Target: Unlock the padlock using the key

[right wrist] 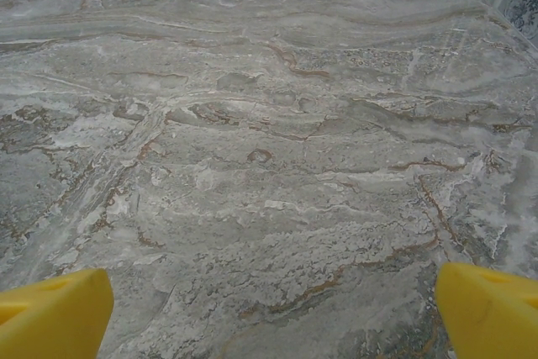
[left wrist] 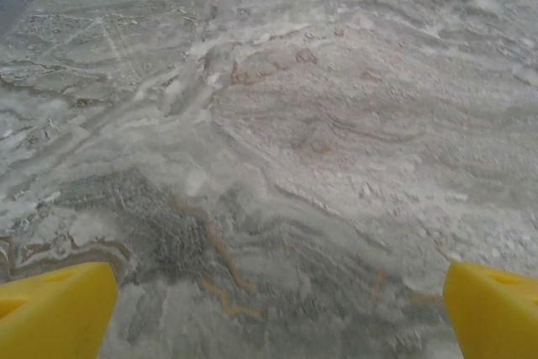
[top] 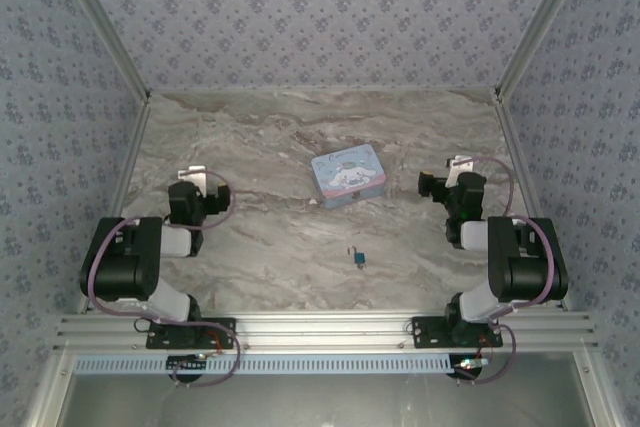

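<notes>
Tiny blue-teal padlock [top: 358,260] flat on the marbled worktop [top: 260,247], in the near middle, between the two arms and well apart from both. Just up-left of it, touching or nearly so, a thin dark sliver [top: 352,250]: key or shackle, too small to tell. Further back and apart, a pale blue rectangular cartoon tin [top: 348,175], lid shut, contents hidden, set slightly askew.

Left jaws spread wide over bare stone, yellow fingertips [left wrist: 52,313] at the two lower corners of the left wrist view, nothing held. Right jaws likewise wide apart, yellow fingertips [right wrist: 50,313] over bare stone, nothing between them. Left arm [top: 130,262] folded by the left edge, right arm [top: 520,257] by the right.

Grey-brown veined marble pattern across the whole worktop. Blue-grey floral wallpaper [top: 320,7] on three walls. Ribbed aluminium rail [top: 330,327] along the near edge, carrying both bases.
</notes>
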